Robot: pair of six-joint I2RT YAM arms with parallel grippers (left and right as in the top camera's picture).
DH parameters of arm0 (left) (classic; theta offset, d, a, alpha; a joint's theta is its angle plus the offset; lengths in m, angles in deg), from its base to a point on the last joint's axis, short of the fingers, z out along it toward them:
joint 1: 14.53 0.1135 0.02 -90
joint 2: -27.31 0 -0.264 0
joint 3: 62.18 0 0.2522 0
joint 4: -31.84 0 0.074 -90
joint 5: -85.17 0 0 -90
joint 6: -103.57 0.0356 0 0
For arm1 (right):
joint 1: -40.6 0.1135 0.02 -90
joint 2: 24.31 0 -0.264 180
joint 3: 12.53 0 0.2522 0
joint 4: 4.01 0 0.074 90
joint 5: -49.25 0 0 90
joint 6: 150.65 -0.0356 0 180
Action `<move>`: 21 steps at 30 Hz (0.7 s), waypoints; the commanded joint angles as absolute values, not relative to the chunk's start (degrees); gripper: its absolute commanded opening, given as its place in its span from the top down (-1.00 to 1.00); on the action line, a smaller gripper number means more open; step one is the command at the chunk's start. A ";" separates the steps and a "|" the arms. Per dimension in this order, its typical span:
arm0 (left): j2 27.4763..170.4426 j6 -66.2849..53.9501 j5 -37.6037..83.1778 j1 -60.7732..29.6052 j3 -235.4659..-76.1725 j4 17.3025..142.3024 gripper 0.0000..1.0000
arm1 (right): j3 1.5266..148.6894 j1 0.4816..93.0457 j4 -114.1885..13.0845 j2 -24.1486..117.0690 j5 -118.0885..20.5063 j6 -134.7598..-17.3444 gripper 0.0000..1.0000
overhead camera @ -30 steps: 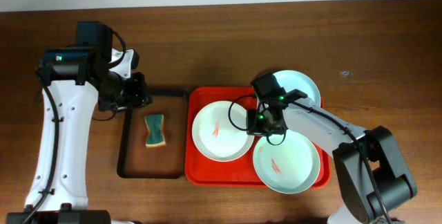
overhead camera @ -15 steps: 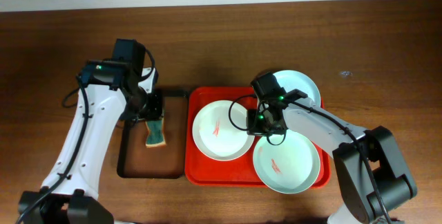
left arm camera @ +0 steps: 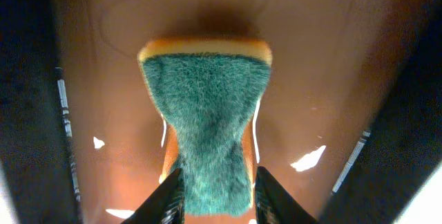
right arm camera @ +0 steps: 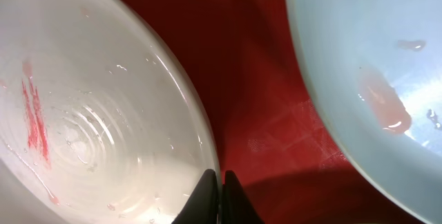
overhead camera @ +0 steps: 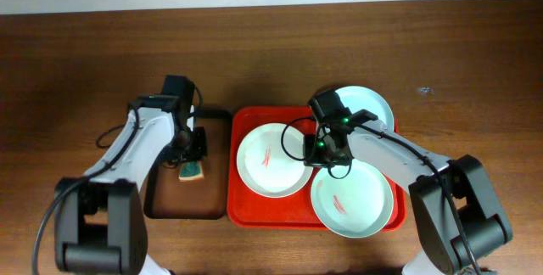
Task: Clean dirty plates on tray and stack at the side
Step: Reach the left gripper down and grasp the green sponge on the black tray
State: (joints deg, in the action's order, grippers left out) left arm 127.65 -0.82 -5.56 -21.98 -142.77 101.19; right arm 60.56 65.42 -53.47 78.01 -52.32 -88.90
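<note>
The left gripper [left arm camera: 217,196] hangs low over the black tray [overhead camera: 161,200], left of the red tray [overhead camera: 243,122]. Its fingers are still partly open, not yet gripping the green-topped sponge [left arm camera: 206,113], which lies on the black tray's floor. The right gripper [right arm camera: 219,186] is nearly closed, pinching the right rim of the white plate [overhead camera: 265,163]. That plate sits on the left half of the red tray and bears red streaks. A mint plate [overhead camera: 355,203] with a red smear lies near right. A third plate [overhead camera: 373,103] rests at the far right corner.
</note>
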 commanded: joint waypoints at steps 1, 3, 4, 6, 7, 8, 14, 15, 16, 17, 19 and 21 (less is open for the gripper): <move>131.14 -1.26 -6.11 -21.71 -142.40 99.79 0.45 | 59.84 65.77 -53.67 78.29 -50.35 -88.60 0.92; 131.21 -1.70 -5.45 -19.92 -142.40 99.00 0.44 | 59.67 65.77 -53.49 78.29 -50.35 -88.60 0.92; 131.23 -1.68 -3.16 -18.92 -142.40 98.59 0.43 | 59.67 65.77 -53.49 78.29 -50.35 -88.60 0.92; 131.23 -1.61 -2.15 -18.33 -142.40 98.33 0.44 | 59.67 65.77 -53.43 78.29 -50.35 -88.60 0.92; 131.23 -1.61 -2.20 -18.50 -142.40 98.35 0.45 | 59.67 65.77 -53.47 78.29 -50.35 -88.60 0.92; 131.23 -1.61 -2.30 -18.65 -142.40 98.33 0.44 | 59.67 65.77 -53.49 78.29 -50.35 -88.60 0.92; 131.23 -1.61 -3.59 -18.65 -138.81 94.94 0.62 | 59.67 65.77 -53.47 78.29 -50.35 -88.60 0.92; 131.25 -1.59 -3.57 -18.65 -137.13 92.84 0.62 | 59.67 65.77 -53.47 78.29 -50.35 -88.60 0.92; 131.23 -1.57 -3.57 -18.65 -135.38 90.68 0.63 | 59.67 65.77 -53.47 78.29 -50.35 -88.60 0.92; 131.25 -1.17 -3.57 -18.65 -134.03 89.12 0.65 | 59.67 65.77 -53.47 78.29 -50.35 -88.60 0.92; 131.25 -0.91 -3.53 -18.65 -132.98 88.51 0.72 | 59.67 65.77 -53.27 78.29 -50.38 -88.60 0.91; 131.21 1.93 -1.50 -18.65 -133.46 88.73 1.00 | 59.67 65.77 -53.32 78.29 -50.40 -88.60 0.92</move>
State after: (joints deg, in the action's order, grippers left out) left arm 130.05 -0.87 -2.81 -18.63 -135.12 88.43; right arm 60.52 65.42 -53.32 78.01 -52.34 -88.93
